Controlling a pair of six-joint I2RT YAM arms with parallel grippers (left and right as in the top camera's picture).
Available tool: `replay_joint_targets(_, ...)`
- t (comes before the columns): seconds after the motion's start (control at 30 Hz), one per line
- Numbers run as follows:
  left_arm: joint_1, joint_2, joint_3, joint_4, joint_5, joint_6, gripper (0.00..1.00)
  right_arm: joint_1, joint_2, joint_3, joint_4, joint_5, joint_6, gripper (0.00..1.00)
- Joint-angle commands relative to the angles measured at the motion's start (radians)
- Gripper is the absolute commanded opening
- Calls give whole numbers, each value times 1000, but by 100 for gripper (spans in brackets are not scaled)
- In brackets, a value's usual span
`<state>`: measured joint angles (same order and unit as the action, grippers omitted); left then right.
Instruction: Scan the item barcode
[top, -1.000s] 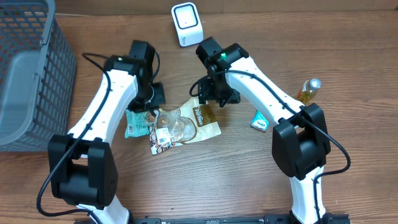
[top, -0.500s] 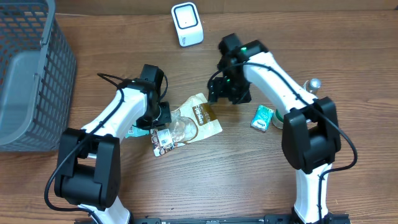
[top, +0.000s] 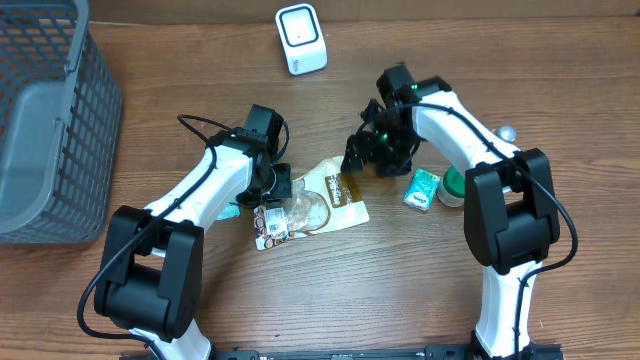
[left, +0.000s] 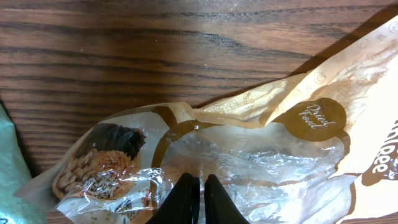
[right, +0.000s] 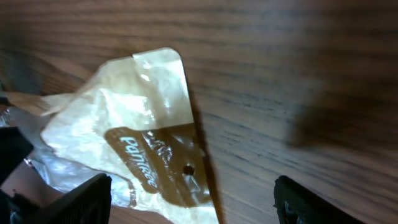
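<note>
Left end effector (left: 195, 186) pinching snack bag (top: 332, 193), right end effector (right: 193, 196) open nearby, grey basket (top: 97, 105) at left

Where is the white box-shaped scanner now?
Overhead view: the white box-shaped scanner stands on the table's far side, just left of centre, beyond the clear-and-tan snack pouch.

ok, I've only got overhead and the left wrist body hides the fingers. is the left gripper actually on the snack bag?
Observer: Yes. The left wrist view shows the left gripper shut, pinching the clear window of the snack bag.
Operator: and right?
Observer: The right gripper is open, its fingers spread wide over the bag's hang-hole end, gripping nothing.
Operator: any print readable up close?
Observer: A brown badge on the bag reads "Dried Food".
</note>
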<state>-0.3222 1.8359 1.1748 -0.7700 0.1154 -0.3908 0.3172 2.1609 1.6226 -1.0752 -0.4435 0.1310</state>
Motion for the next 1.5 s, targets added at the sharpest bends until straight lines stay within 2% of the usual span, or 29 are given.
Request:
replay_joint_targets(0.0, -6, 10, -7, 1, 9, -16, 11, 8, -9, -71, 60, -102, -9, 81)
replay_joint_targets(0.07, -2, 10, 10, -16, 14, -16, 16, 16, -9, -104, 96, -101, -9, 81)
replay_joint_targets(0.2, 16, 7, 94, -123, 82, -14, 17, 21, -9, -142, 143, -101, -8, 81)
replay_joint_targets(0.27, 22, 7, 135, -185, 88, -13, 24, 20, -9, -145, 151, -101, -8, 82)
replay_joint_targets(0.33, 22, 7, 150, -218, 84, 3, 51, 21, -9, -145, 159, -101, -5, 82)
replay_joint_targets(0.37, 22, 7, 150, -225, 82, 14, 70, 21, -9, -145, 161, -101, -6, 82)
replay_joint_targets(0.4, 22, 8, 150, -229, 76, 21, 95, 21, -9, -145, 163, -101, -6, 82)
replay_joint_targets(0.43, 21, 8, 149, -228, 60, 21, 100, 21, -9, -145, 164, -101, -6, 82)
replay_joint_targets(0.83, 21, 8, 149, -198, 10, 21, 99, 21, -9, -145, 182, -97, -5, 85)
replay_joint_targets(0.97, 21, 8, 149, -197, 10, 21, 100, 21, -9, -145, 188, -97, -5, 91)
replay_joint_targets(1.47, 21, 8, 149, -197, 10, 21, 99, 21, -9, -145, 181, -97, -5, 93)
